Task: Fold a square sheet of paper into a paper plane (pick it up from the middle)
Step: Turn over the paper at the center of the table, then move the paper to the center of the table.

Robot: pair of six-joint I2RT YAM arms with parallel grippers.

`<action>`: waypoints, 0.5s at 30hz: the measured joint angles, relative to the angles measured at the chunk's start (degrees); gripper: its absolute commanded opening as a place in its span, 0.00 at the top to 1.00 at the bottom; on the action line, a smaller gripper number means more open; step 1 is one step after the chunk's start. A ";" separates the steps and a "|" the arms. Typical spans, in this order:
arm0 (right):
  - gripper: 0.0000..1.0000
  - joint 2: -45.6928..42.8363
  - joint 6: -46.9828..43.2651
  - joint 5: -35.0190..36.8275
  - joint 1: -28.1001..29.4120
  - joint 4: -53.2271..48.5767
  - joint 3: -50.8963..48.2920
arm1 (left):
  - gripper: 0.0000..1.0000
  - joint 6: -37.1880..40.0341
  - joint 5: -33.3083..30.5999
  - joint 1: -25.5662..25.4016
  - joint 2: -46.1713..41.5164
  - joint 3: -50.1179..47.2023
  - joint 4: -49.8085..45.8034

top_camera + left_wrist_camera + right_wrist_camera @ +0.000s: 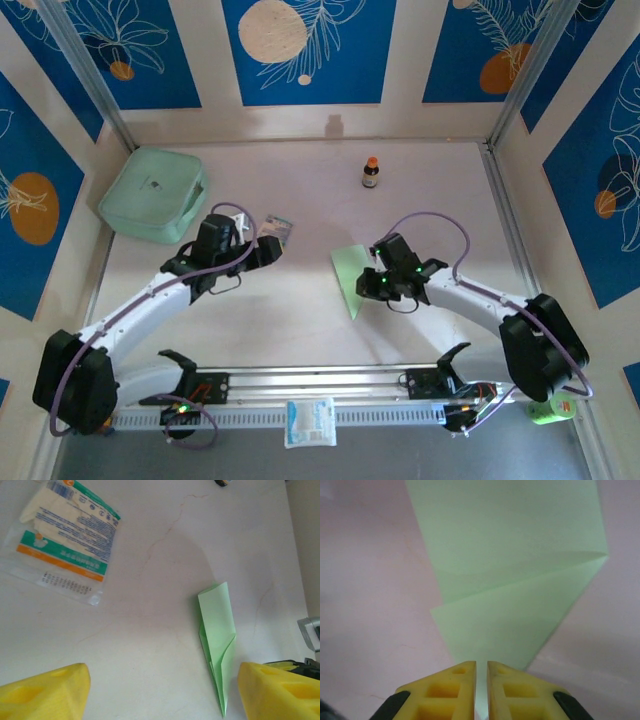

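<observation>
Closing just above the near part of the plane (520, 580), the right gripper (481, 669) has its yellow fingers (445, 690) almost together, with a thin sliver of pale green paper seen through the slit between them. Ahead of the fingers the plane widens out flat on the table (365, 580). One folded layer lies over another, and a slanted crease runs to its right edge. Seen from above, this gripper sits over the plane's right side, a little right of the table's middle.

The left gripper (164, 680) stands wide and holds nothing. Its two yellow pads (45, 692) sit at the lower corners of its wrist view with bare table between them. It is well apart from the plane, off to the plane's left. In that view the plane shows as a slim dart, its point toward the camera, lying nearer the right pad. A packet (65, 530) with teal and orange stripes lies flat just beyond the left gripper, apart from the plane.

Farther out, a mint box (153, 193) rests at the far left of the table. A small brown bottle (371, 173) with an orange cap stands upright near the back, and a white pouch (308, 422) lies at the near edge, in the middle
</observation>
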 measured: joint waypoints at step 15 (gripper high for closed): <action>0.87 10.97 6.47 -6.71 -1.20 8.17 -0.02 | 0.40 -3.21 1.86 -0.02 2.36 -0.20 2.05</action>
